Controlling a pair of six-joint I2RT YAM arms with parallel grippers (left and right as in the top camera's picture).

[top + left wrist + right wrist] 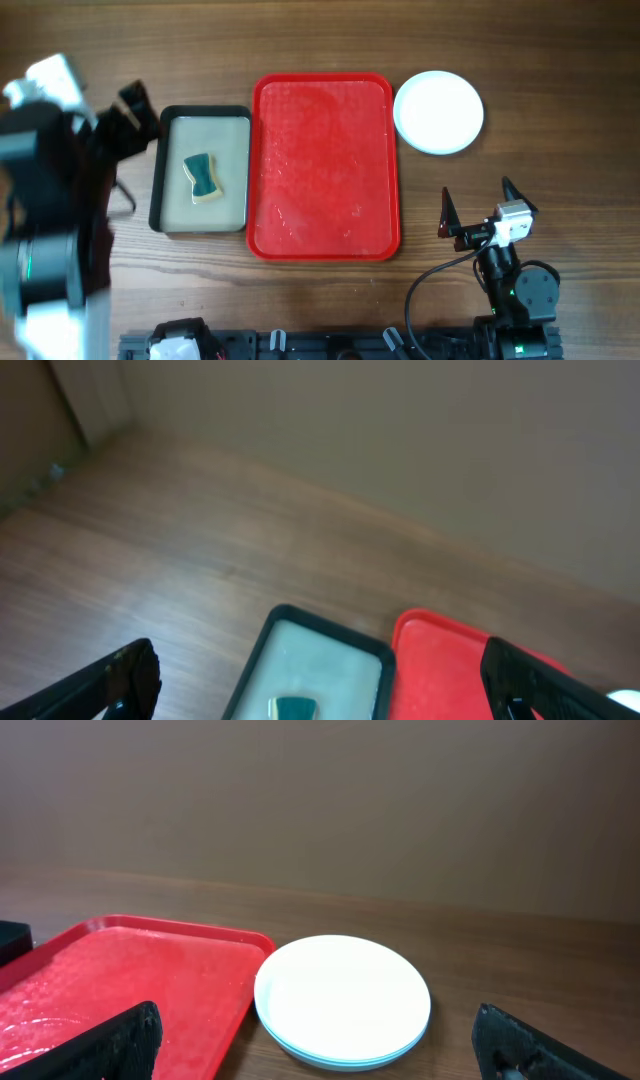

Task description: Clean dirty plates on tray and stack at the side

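The red tray (322,165) lies in the middle of the table with no plate on it; it also shows in the left wrist view (440,670) and the right wrist view (130,980). The plates (438,111) stand in one stack on the table to the right of the tray's far corner, white on top, pale blue rims under it in the right wrist view (342,1000). My right gripper (477,205) is open and empty, near the front right, short of the stack. My left gripper (128,112) is open and empty, raised at the far left.
A black-rimmed grey-green tray (170,170) lies left of the red tray, touching it, and holds a teal and yellow sponge (202,177). The sponge also shows at the bottom edge of the left wrist view (293,708). A black rail runs along the table's front edge.
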